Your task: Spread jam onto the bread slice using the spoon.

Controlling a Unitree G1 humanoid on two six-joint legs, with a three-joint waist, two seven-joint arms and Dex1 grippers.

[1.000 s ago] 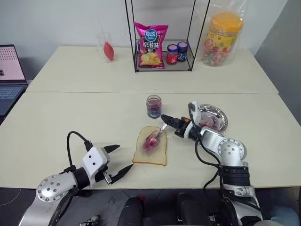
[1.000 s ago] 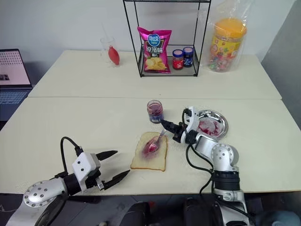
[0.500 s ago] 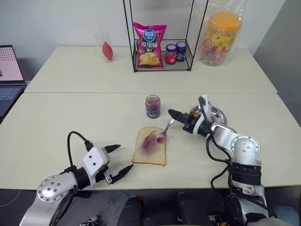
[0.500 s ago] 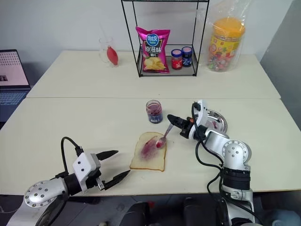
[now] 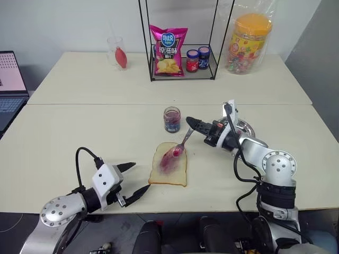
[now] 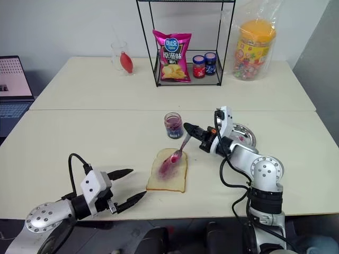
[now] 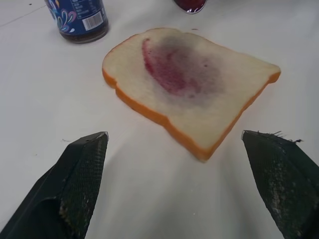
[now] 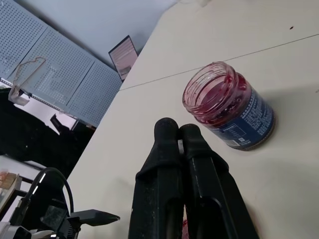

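Observation:
The bread slice [image 5: 168, 170] lies near the table's front edge, a purple jam smear [image 7: 172, 69] on its middle. My right gripper [image 5: 192, 123] is shut on the handle of the spoon [image 5: 184, 142]. The spoon slants down, and its jam-stained bowl sits at the slice's far part; I cannot tell if it touches. Just beyond the slice stands the open jam jar [image 5: 172, 119], glass with a blue label, also in the right wrist view as the jar [image 8: 227, 104]. My left gripper [image 5: 139, 177] rests open to the left of the slice, its fingers [image 7: 82, 169] wide apart with nothing between them.
A round steel plate [image 5: 247, 127] smeared with jam lies behind my right arm. On the far table stand a wire rack [image 5: 183, 74] with a chips bag [image 5: 169, 50] and two small lidded jars [image 5: 198, 59], a candy tub [image 5: 249, 42] and a glass [image 5: 116, 52]. A laptop [image 5: 8, 79] sits at the far left.
My right gripper has risen with the spoon, and the bowl has moved off the middle of the smear toward the slice's far right part. The left gripper has stayed still.

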